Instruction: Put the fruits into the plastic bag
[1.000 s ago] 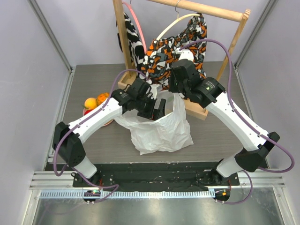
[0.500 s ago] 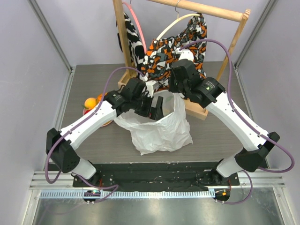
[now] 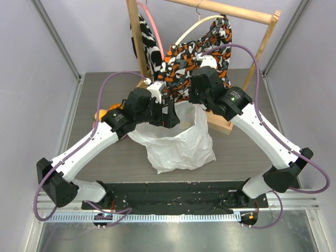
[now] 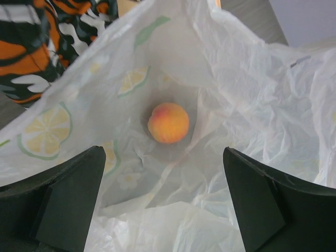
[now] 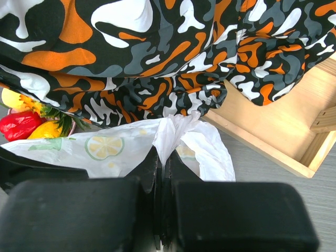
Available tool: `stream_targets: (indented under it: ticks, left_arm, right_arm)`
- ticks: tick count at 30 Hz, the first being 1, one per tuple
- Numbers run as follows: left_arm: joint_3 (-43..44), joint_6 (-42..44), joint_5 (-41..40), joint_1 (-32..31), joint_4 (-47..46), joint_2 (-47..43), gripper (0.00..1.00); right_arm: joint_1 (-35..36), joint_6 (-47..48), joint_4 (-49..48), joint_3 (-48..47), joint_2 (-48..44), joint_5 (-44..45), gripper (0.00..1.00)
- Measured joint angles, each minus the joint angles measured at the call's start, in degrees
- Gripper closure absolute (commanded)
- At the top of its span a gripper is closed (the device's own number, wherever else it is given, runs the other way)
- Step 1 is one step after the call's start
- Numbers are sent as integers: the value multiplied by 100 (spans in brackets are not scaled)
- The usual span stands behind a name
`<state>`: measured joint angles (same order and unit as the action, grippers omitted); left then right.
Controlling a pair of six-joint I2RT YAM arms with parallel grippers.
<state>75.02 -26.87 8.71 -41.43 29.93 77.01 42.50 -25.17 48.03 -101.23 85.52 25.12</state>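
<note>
Spread wide and empty, the left gripper hangs just over the mouth of the plastic bag, its two dark, blunt fingers framing the view down inside. That pose suits dropping something in without snagging the thin film. Beside it the right gripper is pinched tight on a handle loop of the bag, lifting that edge so the mouth stands open instead of slumping flat, as a film this limp likely would. The bag is crinkly, translucent white, printed with pale lemon slices and green leaves, and its lower part spreads in soft folds on the grey table. At its bottom lies one peach, round and smooth, orange blushing to pink, resting in a crease. By my reading one piece is in and more remain. Farther left, outside the bag, the other fruits sit huddled: a glossy red one, yellow ones, a spiky green crown. Behind everything hangs a cloth patterned in orange, black, grey and white, draped from a pale wooden rack whose base frame rests on the table.
</note>
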Motion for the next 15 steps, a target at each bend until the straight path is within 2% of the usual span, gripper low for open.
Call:
stream_targets:
  ticks: [5, 15]
  left_arm:
    - [-181, -190, -219, 240, -487, -278, 0]
    - [-240, -577, -199, 1694, -901, -717, 0]
  right_arm:
    - [0, 0, 0, 0, 0, 0, 99]
    - [0, 0, 0, 0, 0, 0, 99]
